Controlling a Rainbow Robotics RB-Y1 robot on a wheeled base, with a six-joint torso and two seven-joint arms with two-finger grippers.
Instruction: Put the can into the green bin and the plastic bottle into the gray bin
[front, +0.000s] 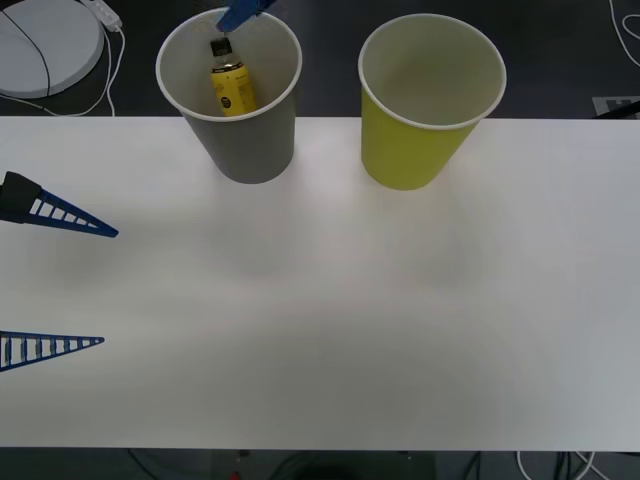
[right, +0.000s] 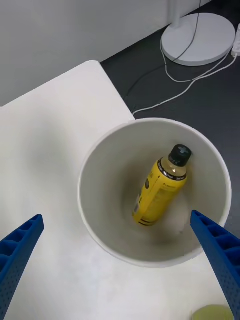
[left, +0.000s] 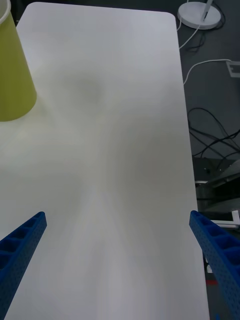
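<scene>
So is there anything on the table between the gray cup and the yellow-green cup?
No. In the front view, the gray bin and the green bin stand apart, with just bare white table between them.

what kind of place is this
Probably a lab or office test area: a plain white table with two paper cups, loose cables on a dark floor, and a round white stand base.

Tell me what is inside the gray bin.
The plastic bottle lies tilted inside the gray bin, black cap up. The right hand hovers open above it. Whatever lies beneath the bottle is covered.
</scene>
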